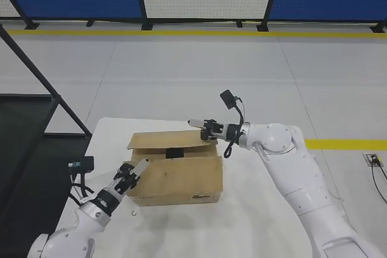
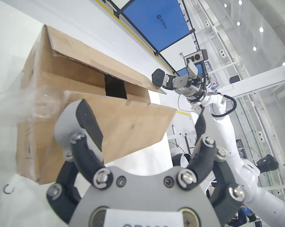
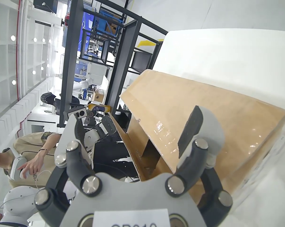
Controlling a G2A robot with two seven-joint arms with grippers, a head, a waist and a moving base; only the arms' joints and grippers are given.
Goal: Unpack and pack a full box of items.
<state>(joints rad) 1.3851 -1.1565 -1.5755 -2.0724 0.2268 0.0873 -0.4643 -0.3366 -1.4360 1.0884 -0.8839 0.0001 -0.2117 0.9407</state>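
The box [image 1: 177,173], flaps ajar, is being kept on the table [image 1: 258,213]. The right gripper [image 1: 200,126] is being held open at the right corner of the far flap [image 1: 171,138], and the left gripper [image 1: 137,169] is being held open by the box's near-left corner.

The box [image 1: 177,174] is plain brown cardboard. The worktop [image 1: 245,213] is white. The pale grey floor [image 1: 180,71] carries a yellow line [image 1: 180,32].

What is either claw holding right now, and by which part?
Nothing is clamped. The right claw is open at the end of the far flap of the box; the left claw is open by the near flap.
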